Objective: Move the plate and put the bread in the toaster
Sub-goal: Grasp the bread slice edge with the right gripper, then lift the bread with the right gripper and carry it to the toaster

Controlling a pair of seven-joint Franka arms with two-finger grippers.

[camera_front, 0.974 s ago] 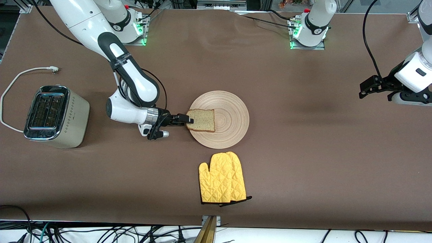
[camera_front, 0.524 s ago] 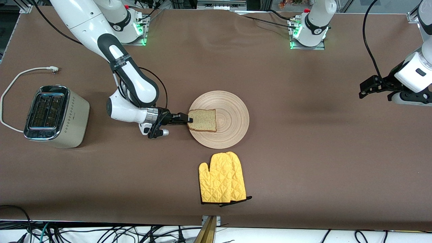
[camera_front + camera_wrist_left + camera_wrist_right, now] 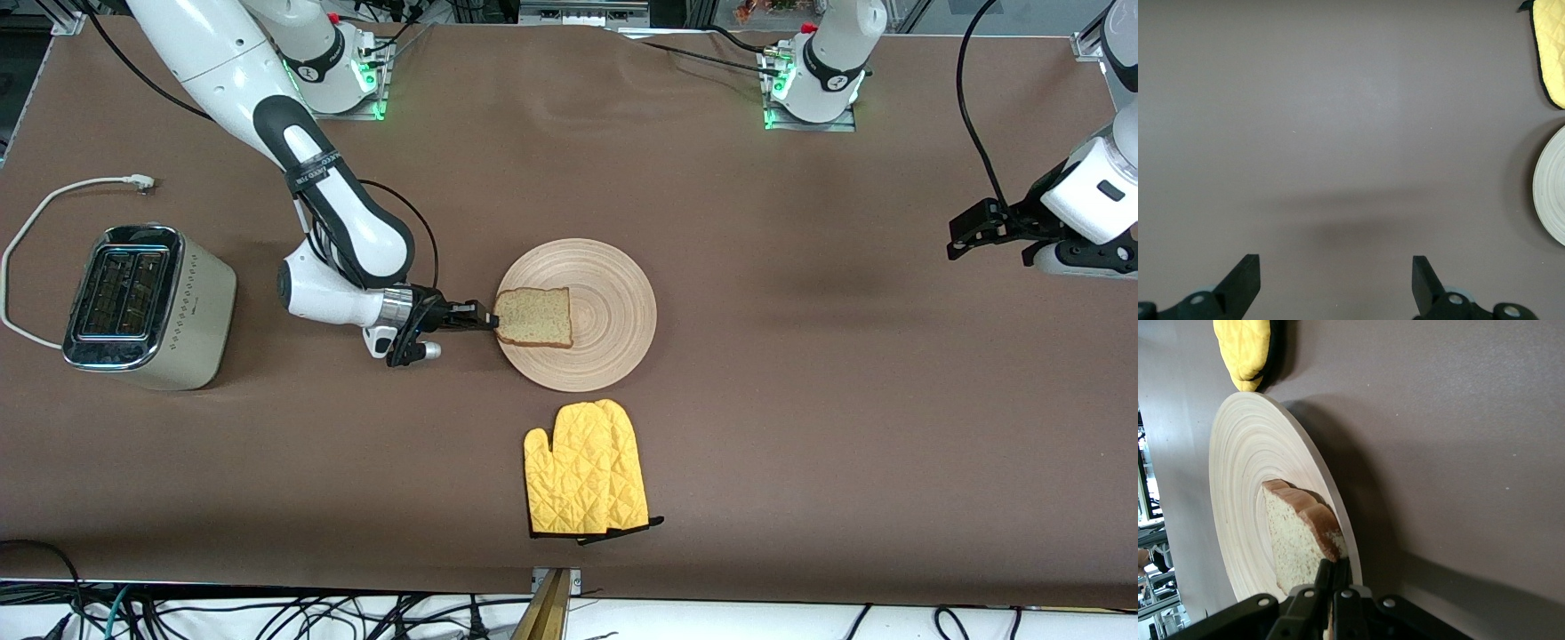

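The boxy cream two-slot toaster (image 3: 147, 307) stands empty near the brown table's right-arm end. The round pale wooden plate (image 3: 613, 302) lies mid-table, carrying the speckled brown-crusted bread slice (image 3: 533, 317). The right gripper (image 3: 487, 320) is pinching its edge; lifting and toasting remain. The left gripper (image 3: 1335, 283) waits, spread, over the table's left-arm end.

A matt brown surface (image 3: 800, 400) carries a pale wooden plate (image 3: 613, 307) with fine ring grooves. On it lies porous, speckled bread (image 3: 536, 317) with a smooth brown crust. The toaster (image 3: 147, 307) has a glossy chrome top and matt cream sides. A quilted yellow cloth mitt (image 3: 582, 480) lies nearby.
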